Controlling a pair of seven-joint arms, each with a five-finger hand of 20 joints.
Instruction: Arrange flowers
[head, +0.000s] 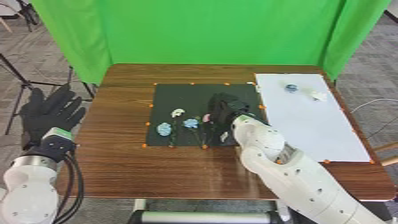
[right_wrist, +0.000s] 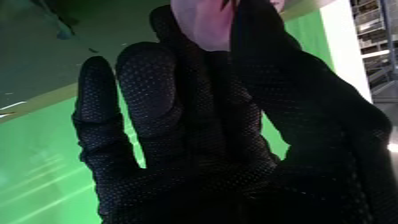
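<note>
My right hand (head: 229, 106) is over the right part of the dark mat (head: 164, 97), beside a pink flower (head: 206, 118). In the right wrist view, my right hand (right_wrist: 200, 115) has pink petals (right_wrist: 200, 25) pinched between its thumb and fingertips. Left of it on the mat lie a light-blue flower (head: 191, 123), a white flower (head: 178, 112) and another blue flower (head: 163, 129), with dark stems. On the white board (head: 311, 130) rest a blue flower (head: 290, 88) and a white one (head: 318, 95). My left hand (head: 49, 117) has straight fingers beside the table's left edge.
The brown table (head: 115, 170) carries the mat in the middle and the white board along its right side. Small orange markers dot their edges. A green curtain (head: 213, 30) hangs behind the table.
</note>
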